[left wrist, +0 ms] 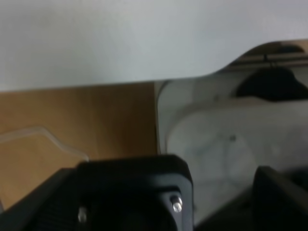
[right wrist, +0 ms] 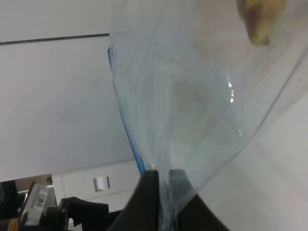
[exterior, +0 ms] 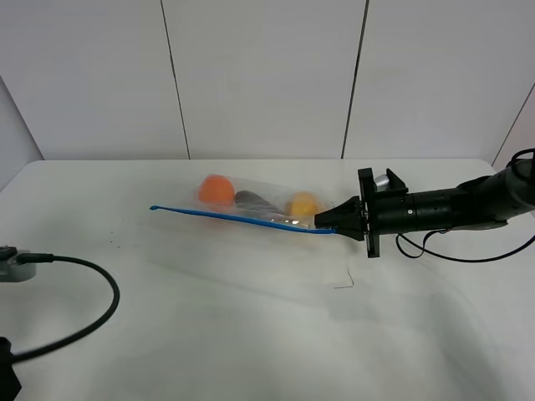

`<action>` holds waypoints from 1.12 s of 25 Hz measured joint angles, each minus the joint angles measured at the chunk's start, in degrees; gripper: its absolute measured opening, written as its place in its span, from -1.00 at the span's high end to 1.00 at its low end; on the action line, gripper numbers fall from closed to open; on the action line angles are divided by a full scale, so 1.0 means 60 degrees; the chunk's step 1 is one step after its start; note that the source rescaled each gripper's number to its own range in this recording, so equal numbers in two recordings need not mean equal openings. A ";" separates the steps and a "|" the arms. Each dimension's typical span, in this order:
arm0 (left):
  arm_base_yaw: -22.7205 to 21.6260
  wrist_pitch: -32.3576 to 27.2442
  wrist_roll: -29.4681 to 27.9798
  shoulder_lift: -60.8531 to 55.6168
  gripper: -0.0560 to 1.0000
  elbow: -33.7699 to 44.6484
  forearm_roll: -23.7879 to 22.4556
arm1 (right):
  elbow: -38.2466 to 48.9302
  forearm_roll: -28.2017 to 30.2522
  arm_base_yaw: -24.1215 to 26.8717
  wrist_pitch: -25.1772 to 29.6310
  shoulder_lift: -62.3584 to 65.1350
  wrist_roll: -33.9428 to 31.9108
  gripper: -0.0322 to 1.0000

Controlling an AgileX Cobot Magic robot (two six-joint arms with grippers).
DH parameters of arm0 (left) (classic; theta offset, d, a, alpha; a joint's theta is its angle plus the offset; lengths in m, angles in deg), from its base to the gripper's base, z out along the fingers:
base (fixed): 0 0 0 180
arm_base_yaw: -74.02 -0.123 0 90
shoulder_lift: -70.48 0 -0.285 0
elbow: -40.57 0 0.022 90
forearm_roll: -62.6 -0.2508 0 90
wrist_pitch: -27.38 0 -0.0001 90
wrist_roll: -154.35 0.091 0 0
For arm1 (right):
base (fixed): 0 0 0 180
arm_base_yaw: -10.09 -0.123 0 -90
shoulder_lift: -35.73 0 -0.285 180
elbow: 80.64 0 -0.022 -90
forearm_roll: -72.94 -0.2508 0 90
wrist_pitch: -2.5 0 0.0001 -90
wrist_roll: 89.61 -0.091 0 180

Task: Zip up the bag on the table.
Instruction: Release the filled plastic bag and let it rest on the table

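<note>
The clear bag (exterior: 251, 205) lies on the white table (exterior: 251, 326) at mid-back, with an orange (exterior: 216, 190), a dark eggplant (exterior: 255, 200) and a yellow pear (exterior: 303, 205) inside. Its blue zip strip (exterior: 234, 219) runs along the near edge, pulled straight. My right gripper (exterior: 322, 223) is shut on the right end of the strip. In the right wrist view the fingers (right wrist: 150, 192) pinch the plastic (right wrist: 192, 96) beside the blue strip (right wrist: 122, 120), and the pear (right wrist: 260, 21) shows through it. My left gripper is only a dark blur (left wrist: 134, 192) in the left wrist view.
The grey wrist camera and thick black cable (exterior: 92, 284) of the left arm show at the table's left front. A small dark mark (exterior: 344, 282) is on the table in front of the right gripper. A white panelled wall stands behind the table.
</note>
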 joint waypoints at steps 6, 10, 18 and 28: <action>0.0000 0.0310 0.0128 -0.1941 -1.00 0.0125 0.0000 | 0.0000 0.0037 0.0000 0.0000 0.0000 0.0000 0.94; 0.0000 0.0310 0.0128 -0.2966 -1.00 0.0125 0.0000 | 0.0000 0.0044 0.0000 0.0000 0.0000 0.0000 0.94; 0.0000 0.0310 0.0128 -0.5020 -1.00 0.0175 -0.0010 | 0.0000 0.0044 0.0000 -0.0003 0.0000 0.0000 0.94; 0.0000 0.0310 0.0131 -0.7529 -1.00 0.0175 -0.0002 | 0.0000 0.0072 0.0000 -0.0022 0.0000 0.0000 0.94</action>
